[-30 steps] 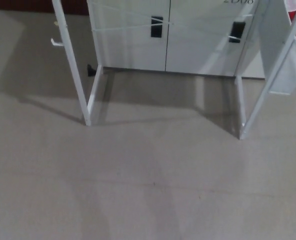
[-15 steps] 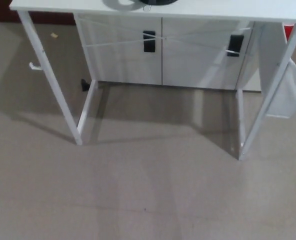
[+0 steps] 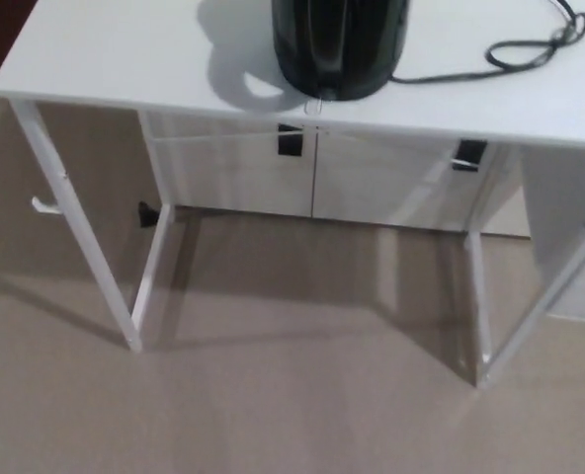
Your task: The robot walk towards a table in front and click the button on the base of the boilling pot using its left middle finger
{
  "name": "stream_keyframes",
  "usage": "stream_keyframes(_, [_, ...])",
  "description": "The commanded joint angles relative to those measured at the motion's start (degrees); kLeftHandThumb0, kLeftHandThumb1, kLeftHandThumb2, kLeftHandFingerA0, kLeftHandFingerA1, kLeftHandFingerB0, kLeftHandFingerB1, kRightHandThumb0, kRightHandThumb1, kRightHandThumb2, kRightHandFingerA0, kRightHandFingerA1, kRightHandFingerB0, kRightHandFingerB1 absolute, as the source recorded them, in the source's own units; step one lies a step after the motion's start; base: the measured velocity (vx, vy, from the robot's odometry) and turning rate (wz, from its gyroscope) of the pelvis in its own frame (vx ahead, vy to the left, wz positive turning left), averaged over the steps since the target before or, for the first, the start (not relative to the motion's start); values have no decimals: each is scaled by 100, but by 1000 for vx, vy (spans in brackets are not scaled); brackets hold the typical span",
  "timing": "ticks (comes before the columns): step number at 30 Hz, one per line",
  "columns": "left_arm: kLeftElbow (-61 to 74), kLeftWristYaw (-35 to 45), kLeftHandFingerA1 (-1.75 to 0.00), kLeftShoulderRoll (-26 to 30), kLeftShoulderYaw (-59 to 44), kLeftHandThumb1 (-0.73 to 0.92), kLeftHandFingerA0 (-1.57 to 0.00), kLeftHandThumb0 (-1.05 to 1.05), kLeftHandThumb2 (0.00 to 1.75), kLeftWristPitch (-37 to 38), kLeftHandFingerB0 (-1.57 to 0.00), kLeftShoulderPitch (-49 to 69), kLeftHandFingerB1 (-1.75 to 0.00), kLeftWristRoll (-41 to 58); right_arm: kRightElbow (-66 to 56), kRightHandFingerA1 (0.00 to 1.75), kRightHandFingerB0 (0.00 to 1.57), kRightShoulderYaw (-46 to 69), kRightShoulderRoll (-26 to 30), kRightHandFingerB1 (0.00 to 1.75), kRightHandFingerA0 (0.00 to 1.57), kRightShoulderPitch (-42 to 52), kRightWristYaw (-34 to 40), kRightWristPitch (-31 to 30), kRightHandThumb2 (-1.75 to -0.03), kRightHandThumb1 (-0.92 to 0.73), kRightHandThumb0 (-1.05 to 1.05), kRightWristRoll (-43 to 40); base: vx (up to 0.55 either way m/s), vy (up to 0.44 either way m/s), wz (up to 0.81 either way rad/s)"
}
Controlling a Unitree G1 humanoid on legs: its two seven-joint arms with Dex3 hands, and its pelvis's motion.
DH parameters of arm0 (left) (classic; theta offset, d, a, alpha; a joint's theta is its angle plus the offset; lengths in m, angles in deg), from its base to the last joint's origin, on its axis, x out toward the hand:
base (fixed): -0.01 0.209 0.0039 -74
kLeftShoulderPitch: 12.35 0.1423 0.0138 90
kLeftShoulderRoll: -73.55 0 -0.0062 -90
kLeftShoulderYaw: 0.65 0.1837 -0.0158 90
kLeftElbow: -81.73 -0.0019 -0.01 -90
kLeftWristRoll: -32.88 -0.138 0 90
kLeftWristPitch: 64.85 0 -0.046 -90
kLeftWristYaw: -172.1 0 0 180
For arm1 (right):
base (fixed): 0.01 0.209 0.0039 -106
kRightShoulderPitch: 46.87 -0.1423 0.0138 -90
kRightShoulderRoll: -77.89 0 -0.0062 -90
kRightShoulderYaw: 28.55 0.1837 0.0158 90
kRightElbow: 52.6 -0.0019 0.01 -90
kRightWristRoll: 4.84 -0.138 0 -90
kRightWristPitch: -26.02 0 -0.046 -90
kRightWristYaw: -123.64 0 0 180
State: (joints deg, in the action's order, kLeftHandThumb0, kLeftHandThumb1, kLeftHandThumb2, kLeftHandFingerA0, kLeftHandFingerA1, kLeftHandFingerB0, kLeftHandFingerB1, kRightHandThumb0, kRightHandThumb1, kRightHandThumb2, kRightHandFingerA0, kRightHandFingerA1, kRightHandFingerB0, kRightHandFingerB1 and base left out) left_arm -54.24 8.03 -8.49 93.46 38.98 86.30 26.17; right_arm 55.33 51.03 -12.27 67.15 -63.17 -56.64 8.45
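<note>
Black boiling pot (image 3: 340, 44) on white table (image 3: 125, 59); hands unseen.

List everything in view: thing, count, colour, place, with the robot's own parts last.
table: one, white, across the upper half of the picture, its legs reaching down to the floor.
pot: one, black, on the table near its front edge, top cut off by the picture's edge.
cord: one, black, on the table, running from the pot to the right, looped.
cabinet: one, white, behind the table, two doors with black handles.
hook: one, white, on the table's front left leg.
floor: beige, lower half of the picture.
robot hands: neither is in view.
</note>
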Motion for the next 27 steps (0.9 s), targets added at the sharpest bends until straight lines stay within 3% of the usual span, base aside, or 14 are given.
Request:
stream_keyframes(1, [-2,4,-54,54,35,44,-60,-46,72,37,-39,44,-46,-99,69,55,39,30,84,42,57,7,-20,7,-60,-73,-5,19,454,-144,31])
stream_keyframes(10, [-92,-8,-54,82,100,44,-59,-47,73,82,-39,-23,-46,-122,107,56,40,43,76,44,58,14,3,117,-60,-72,-6,-4,263,-169,29])
stream_keyframes(11, [-87,-19,-44,71,95,52,-65,-40,55,72,-45,-16,-36,-109,120,56,41,35,85,44,58,25,24,155,-60,-73,-6,20,185,41,-8])
stream_keyframes(12, [-79,-26,-54,67,90,43,-58,-47,73,72,-39,-11,-46,-101,113,56,40,40,86,44,57,36,8,175,-60,-73,-5,1,215,106,-16])
stream_keyframes(14, [-77,-24,-54,51,65,43,-58,-46,72,55,-39,-5,-46,-67,141,56,40,42,92,44,58,35,1,226,-60,-73,-5,-9,214,171,-32])
stream_keyframes(15, [-62,-32,-44,57,75,51,-64,-39,55,42,-45,5,-36,-82,125,56,40,40,90,44,57,50,1,195,-60,-73,-6,-3,98,210,-47])
stream_keyframes(18, [-109,-16,-44,73,95,51,-64,-40,55,102,-45,-10,-36,-98,125,56,40,35,94,44,58,47,-1,197,-60,-73,-7,24,217,309,-16])
stream_keyframes(19, [-78,-34,-54,66,82,43,-58,-46,72,76,-39,11,-46,-81,125,56,39,37,89,43,58,49,-1,166,-60,-73,-7,18,207,308,-27])
stream_keyframes(22, [-53,-29,-53,57,60,43,-58,-45,72,45,-39,9,-46,-46,45,55,39,38,79,43,57,58,-9,52,-60,-73,-7,17,152,163,-1])
stream_keyframes(23, [-42,-17,-43,55,55,52,-63,-37,55,39,-45,8,-36,-35,53,55,39,36,82,43,57,49,-9,67,-60,-73,-6,19,101,111,-2])
stream_keyframes(24, [-26,-2,-43,57,51,52,-63,-37,55,42,-45,16,-36,-26,55,55,39,33,86,43,57,49,-7,80,-60,-73,-6,22,104,87,5])
stream_keyframes(25, [-48,-21,-53,43,39,43,-55,-44,71,23,-39,0,-45,-18,83,55,40,43,69,43,57,49,21,136,-60,-73,-4,8,139,38,9])
stream_keyframes(27, [-33,22,-53,16,-3,43,-55,-43,70,-40,-38,-7,-45,50,96,55,39,30,85,43,57,33,20,153,-60,-73,-5,31,120,-3,10])
